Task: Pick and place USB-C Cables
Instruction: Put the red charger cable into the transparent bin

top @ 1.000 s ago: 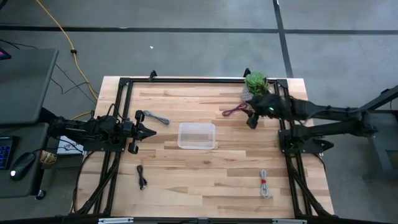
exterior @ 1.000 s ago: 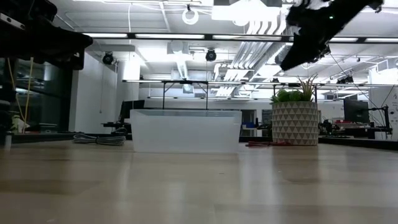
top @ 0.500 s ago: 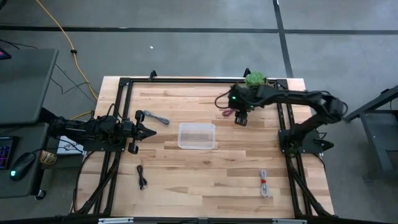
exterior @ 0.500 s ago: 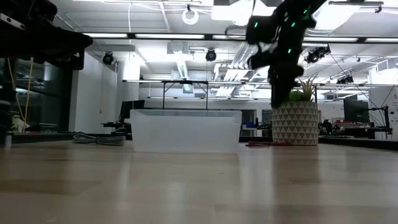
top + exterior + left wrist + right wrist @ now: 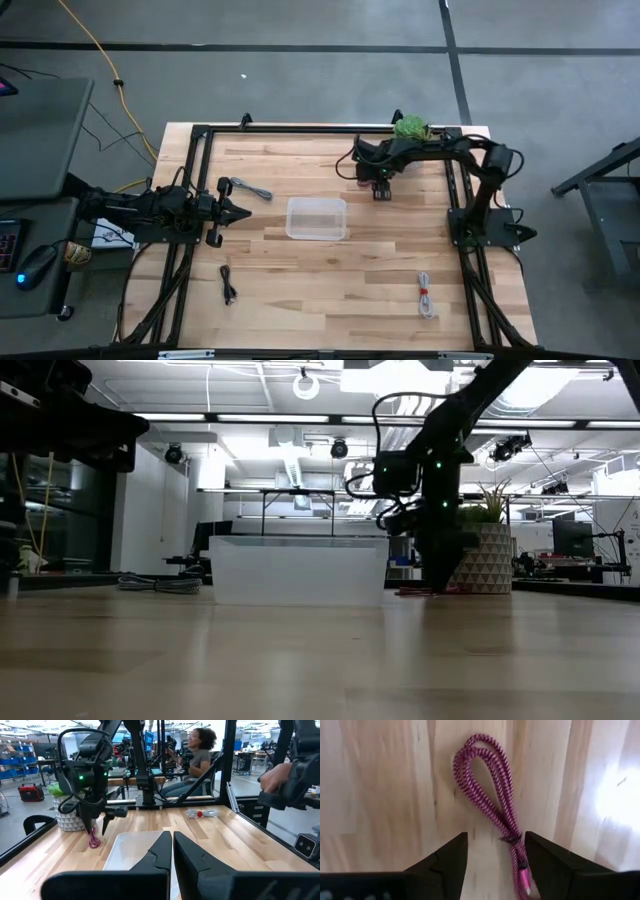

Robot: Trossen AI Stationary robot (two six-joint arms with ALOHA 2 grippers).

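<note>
My right gripper (image 5: 495,855) is open and points down at the far right part of the table (image 5: 380,190). Its fingers stand on either side of the dark red cable (image 5: 489,780), a looped bundle lying flat on the wood. The left wrist view shows the same gripper (image 5: 99,827) just above that cable (image 5: 93,840). The grey cable (image 5: 250,188), the black cable (image 5: 228,285) and the white cable with a red tie (image 5: 426,295) lie apart on the table. My left gripper (image 5: 238,210) is shut and waits at the left side. My right gripper comes from above, fingers pointing down, astride the dark red cable's tied connector end (image 5: 516,851). That end lies flat on the table, close beside one finger (image 5: 547,865). I cannot tell whether that finger touches it.
A clear plastic box (image 5: 317,218) stands at the table's middle. A potted plant (image 5: 410,132) sits at the far edge, just behind the right gripper. A black frame (image 5: 300,128) borders the table. People sit beyond the table (image 5: 197,755).
My right gripper has swung toward the table's left and dropped from high above down to the table top, ending over the dark red cable. The arm has folded back toward the far edge. The cables have stayed where they were.
</note>
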